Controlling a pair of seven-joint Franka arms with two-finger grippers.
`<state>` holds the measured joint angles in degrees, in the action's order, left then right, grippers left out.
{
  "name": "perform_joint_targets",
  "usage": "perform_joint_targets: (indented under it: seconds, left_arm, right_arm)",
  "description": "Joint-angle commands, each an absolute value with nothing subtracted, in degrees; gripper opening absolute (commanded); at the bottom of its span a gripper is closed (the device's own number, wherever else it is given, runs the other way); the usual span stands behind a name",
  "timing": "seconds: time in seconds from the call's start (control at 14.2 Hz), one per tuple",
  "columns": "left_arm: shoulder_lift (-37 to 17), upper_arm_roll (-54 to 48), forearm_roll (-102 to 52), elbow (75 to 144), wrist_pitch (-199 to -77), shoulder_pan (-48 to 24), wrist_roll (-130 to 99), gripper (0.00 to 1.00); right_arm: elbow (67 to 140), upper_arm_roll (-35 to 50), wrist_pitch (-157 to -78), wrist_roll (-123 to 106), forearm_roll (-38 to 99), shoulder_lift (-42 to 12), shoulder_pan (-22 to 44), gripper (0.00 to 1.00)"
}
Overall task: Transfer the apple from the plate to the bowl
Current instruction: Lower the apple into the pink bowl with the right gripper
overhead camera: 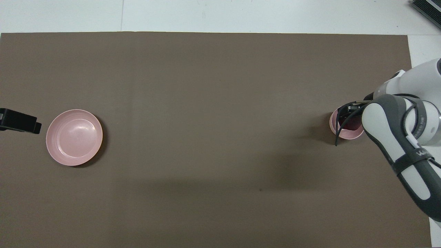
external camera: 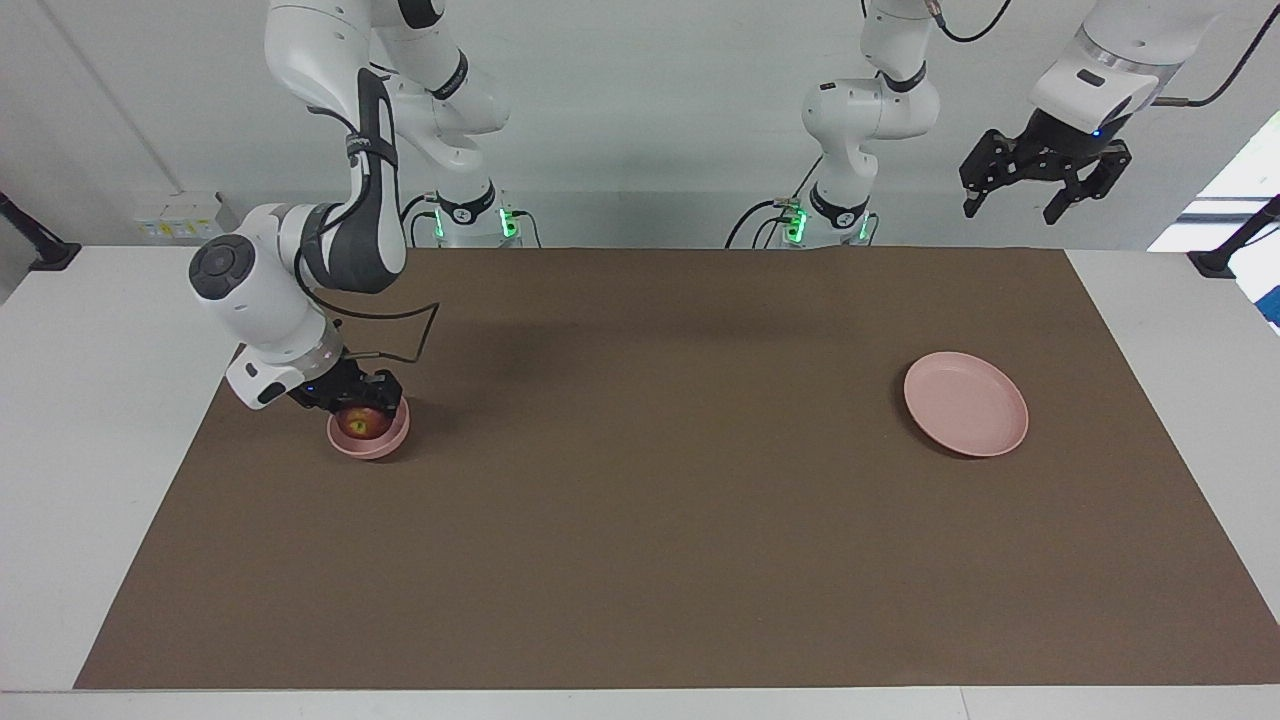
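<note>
The small pink bowl (external camera: 370,440) (overhead camera: 336,128) stands toward the right arm's end of the table. The dark red apple (external camera: 360,423) (overhead camera: 351,124) sits low inside it. My right gripper (external camera: 358,408) (overhead camera: 348,117) reaches down into the bowl and is shut on the apple. The arm hides much of both in the overhead view. The wide pink plate (external camera: 966,403) (overhead camera: 74,137) lies bare toward the left arm's end. My left gripper (external camera: 1025,195) (overhead camera: 19,121) hangs open, raised high over that end of the table, with nothing in it.
A brown mat (external camera: 650,500) covers most of the white table. A black cable (external camera: 400,340) loops from the right wrist just above the mat beside the bowl.
</note>
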<state>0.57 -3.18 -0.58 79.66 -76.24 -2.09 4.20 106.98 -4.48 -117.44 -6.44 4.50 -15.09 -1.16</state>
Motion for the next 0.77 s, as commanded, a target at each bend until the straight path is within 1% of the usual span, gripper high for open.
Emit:
perform_joint_targets:
  seconds: [0.0, 0.21, 0.56, 0.7]
  left_arm:
    - [-1.0, -2.9, 0.4, 77.2, -74.2, -1.2, 4.7, 1.0]
    - [0.7, -3.1, 0.3, 78.1, -76.3, -1.1, 4.4, 1.0]
    - [2.6, -2.9, -0.1, 81.6, -76.2, 0.4, 4.1, 1.0]
    - [2.6, -2.9, -0.1, 81.5, -76.2, 0.5, 4.0, 1.0]
  right_arm:
    - [107.3, -4.0, -119.2, -8.3, 3.3, -15.7, -2.3, 0.0]
    - [107.6, -4.0, -119.4, -8.3, 3.3, -15.9, -2.4, 0.0]
    - [107.8, -4.0, -119.3, -8.5, 3.3, -16.5, -2.6, 0.0]
    - [107.8, -4.0, -119.3, -8.5, 3.3, -17.0, -2.7, 0.0]
